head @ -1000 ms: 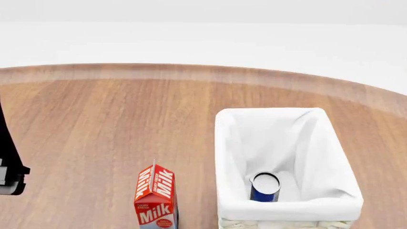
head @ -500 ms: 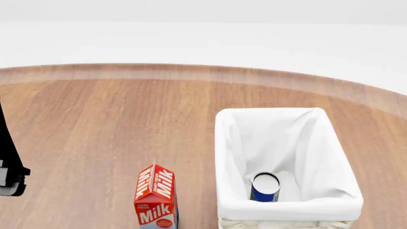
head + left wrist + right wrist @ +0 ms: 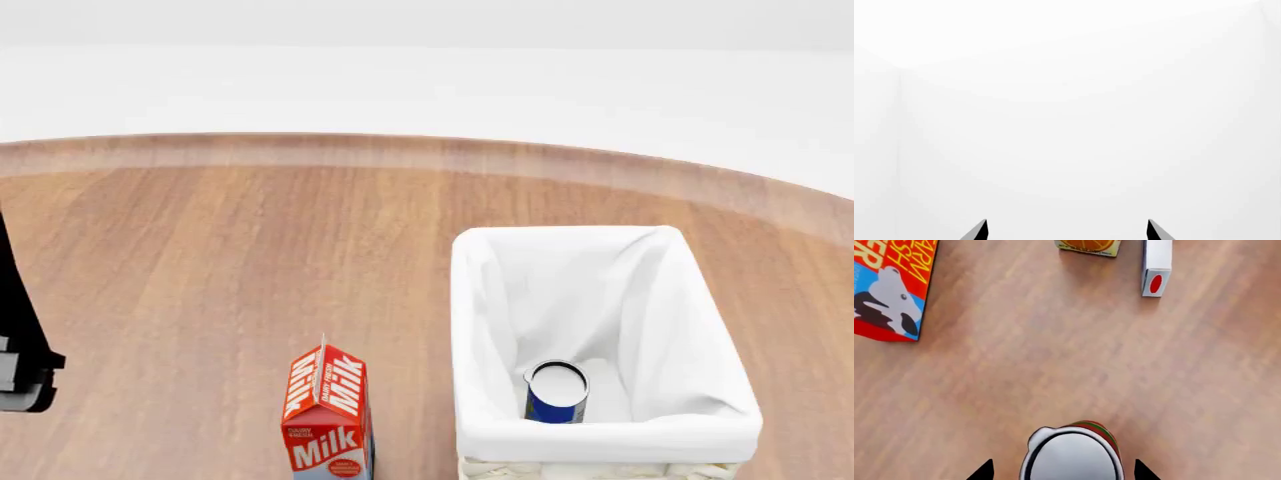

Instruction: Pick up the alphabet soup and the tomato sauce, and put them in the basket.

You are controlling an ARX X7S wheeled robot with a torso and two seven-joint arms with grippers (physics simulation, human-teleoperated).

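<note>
Right wrist view is showing the tomato sauce [image 3: 1073, 454] between my spread right hand [image 3: 1063, 471] fingertips, so I'm centering before clenching, alphabet soup [image 3: 555, 392] sitting in the basket [image 3: 470, 330].

Red-and-white gable-top milk carton [image 3: 326, 418] upright on brown wood-grain tabletop [image 3: 240, 260]. On right wrist view: red, orange and blue flat box with black-and-white cow picture [image 3: 891, 285]; small white box with red oval on end face [image 3: 1156, 267]; orange-printed package [image 3: 1089, 246], cut off at frame edge.
</note>
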